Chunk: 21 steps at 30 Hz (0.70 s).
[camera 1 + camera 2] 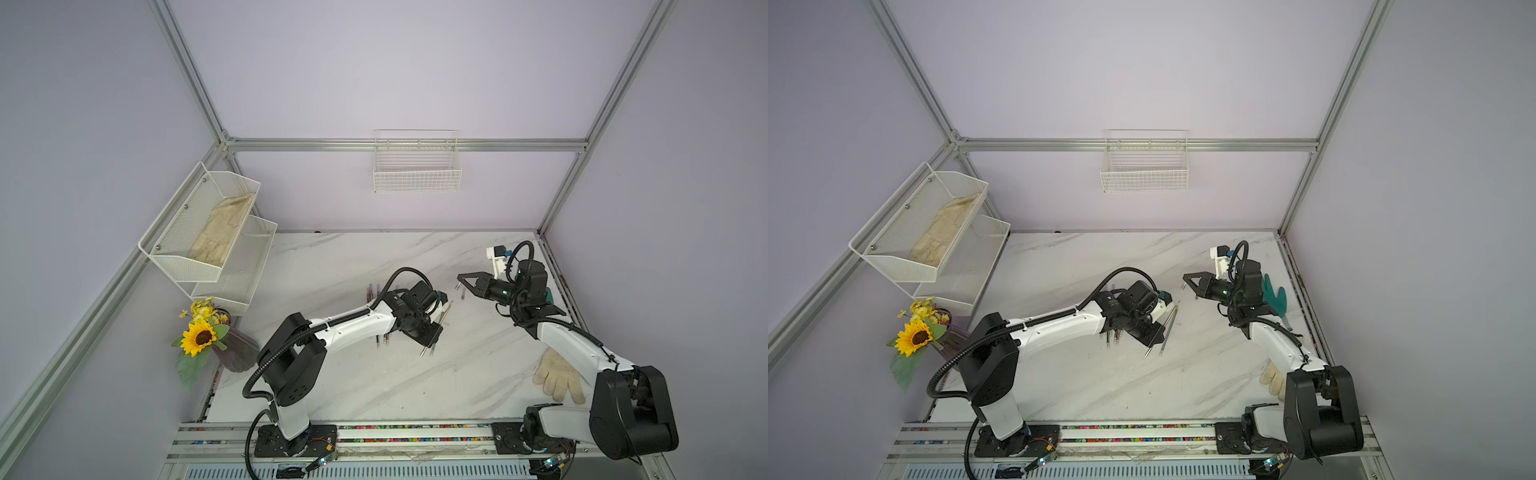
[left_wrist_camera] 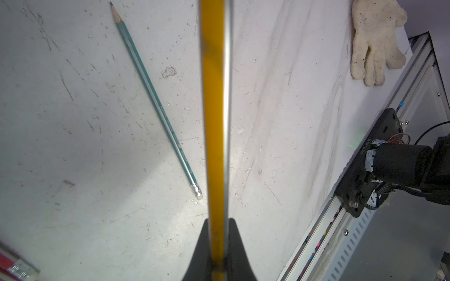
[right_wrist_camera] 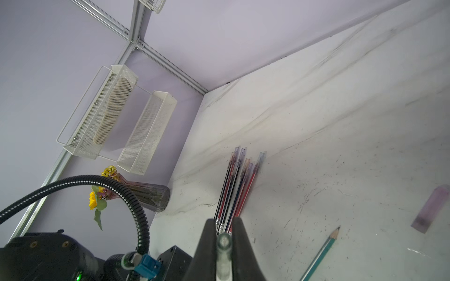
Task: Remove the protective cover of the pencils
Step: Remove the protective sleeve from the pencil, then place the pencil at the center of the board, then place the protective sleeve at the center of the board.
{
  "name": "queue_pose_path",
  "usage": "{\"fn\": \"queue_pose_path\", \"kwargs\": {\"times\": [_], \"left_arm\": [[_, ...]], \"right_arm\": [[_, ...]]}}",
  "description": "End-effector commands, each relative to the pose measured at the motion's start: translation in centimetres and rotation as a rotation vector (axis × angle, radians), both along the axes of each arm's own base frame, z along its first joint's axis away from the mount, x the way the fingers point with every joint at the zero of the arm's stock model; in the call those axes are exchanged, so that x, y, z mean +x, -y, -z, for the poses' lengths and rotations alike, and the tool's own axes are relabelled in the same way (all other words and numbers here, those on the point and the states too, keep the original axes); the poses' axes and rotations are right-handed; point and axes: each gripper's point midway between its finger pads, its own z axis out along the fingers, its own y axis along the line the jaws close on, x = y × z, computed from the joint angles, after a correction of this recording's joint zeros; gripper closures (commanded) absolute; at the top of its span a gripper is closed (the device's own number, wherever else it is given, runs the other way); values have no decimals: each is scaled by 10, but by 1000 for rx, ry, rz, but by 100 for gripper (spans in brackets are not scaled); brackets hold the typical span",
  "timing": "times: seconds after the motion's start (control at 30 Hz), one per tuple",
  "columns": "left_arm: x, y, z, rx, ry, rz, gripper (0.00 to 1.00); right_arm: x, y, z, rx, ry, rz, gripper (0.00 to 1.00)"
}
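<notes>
Yellow pencil pinched in left pincer; right pincer pinches clear cover; green pencil, glove nearby.

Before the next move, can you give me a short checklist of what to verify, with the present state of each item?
1. Left gripper shut on yellow pencil: ok.
2. Right gripper shut on clear cap: ok.
3. Cap apart from yellow pencil: ok, grippers stand apart in both top views.
4. Yellow pencil's tip bare: cannot tell, not seen clearly.
5. Bundle of pencils uncovered: not ok, caps on.
</notes>
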Motion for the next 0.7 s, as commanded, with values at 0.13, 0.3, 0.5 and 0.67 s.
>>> {"fn": "queue_pose_path", "kwargs": {"times": [0.13,0.3,0.5,0.67], "left_arm": [[0,-14,0,35,17,-42,100],[6,-20,9,60,6,-82,100],[14,-24,29,72,-61,-106,100],[18,-21,38,72,-75,-81,100]], "right_arm": [[28,61,17,-138,-105,385,99],[37,79,64,-219,-297,423,100],[40,81,123,-237,-434,369,100],[47,86,157,-272,-490,345,100]]}}
